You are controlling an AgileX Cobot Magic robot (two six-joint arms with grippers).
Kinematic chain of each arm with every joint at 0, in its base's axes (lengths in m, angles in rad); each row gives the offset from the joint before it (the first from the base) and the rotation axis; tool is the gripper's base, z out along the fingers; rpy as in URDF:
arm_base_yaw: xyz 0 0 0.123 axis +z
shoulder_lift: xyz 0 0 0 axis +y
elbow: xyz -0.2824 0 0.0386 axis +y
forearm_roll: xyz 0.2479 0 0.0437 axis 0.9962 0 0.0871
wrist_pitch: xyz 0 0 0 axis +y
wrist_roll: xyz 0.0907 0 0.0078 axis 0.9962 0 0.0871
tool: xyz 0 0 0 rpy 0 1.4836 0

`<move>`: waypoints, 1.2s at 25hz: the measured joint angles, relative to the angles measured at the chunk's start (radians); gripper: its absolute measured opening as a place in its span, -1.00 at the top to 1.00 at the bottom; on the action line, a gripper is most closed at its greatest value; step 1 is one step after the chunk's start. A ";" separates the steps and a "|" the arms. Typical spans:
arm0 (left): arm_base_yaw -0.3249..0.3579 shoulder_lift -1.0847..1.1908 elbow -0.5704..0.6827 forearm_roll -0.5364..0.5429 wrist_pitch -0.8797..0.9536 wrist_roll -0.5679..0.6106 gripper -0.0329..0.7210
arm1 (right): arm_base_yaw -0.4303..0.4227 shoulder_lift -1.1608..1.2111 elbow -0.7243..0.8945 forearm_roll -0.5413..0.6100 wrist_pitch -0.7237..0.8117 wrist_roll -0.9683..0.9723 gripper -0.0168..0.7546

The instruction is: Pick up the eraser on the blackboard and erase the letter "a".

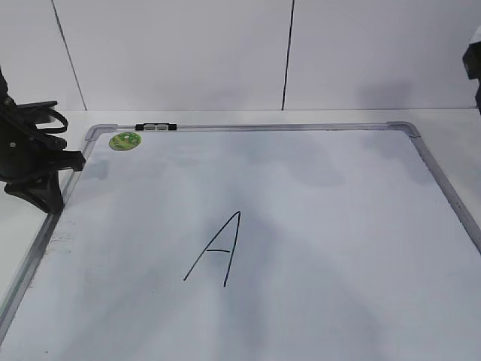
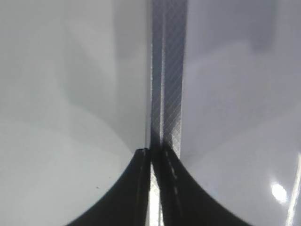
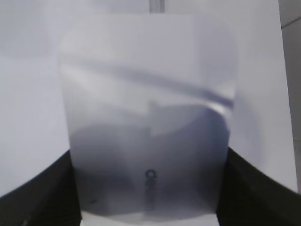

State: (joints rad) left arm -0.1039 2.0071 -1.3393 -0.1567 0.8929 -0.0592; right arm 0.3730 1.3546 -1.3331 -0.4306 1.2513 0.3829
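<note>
The blackboard [image 1: 316, 226] lies flat on the white bench [image 1: 225, 116] before a white panelled wall [image 1: 173, 53], carrying a green sticker [image 1: 125, 140] and black-and-silver clip [image 1: 155, 127] at its far-left frame and a capital "A" [image 1: 216, 249] at centre; the letter "a" is not visible. The left pincer [image 2: 151, 188] is clenched empty over the board's left frame rail [image 2: 165, 84]. At the exterior view's right edge, the right pincer [image 3: 148, 188] grasps the eraser [image 3: 148, 103] between its two fingers [image 3: 42, 193].

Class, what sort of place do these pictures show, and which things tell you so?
Probably a robot test bench: a whiteboard lying flat on a white table, plain panelled wall behind, a robot gripper at the edge.
</note>
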 joint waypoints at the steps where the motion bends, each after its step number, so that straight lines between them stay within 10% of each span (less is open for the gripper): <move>1: 0.000 0.000 0.000 0.000 0.000 0.000 0.80 | -0.009 -0.002 0.009 0.012 0.000 -0.003 -0.50; 30: 0.000 0.000 0.000 -0.007 0.000 0.000 0.75 | -0.168 0.243 0.138 0.256 -0.048 -0.135 -0.50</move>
State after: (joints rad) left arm -0.1039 2.0071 -1.3393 -0.1635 0.8929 -0.0592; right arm 0.2050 1.5976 -1.1952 -0.1741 1.2038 0.2480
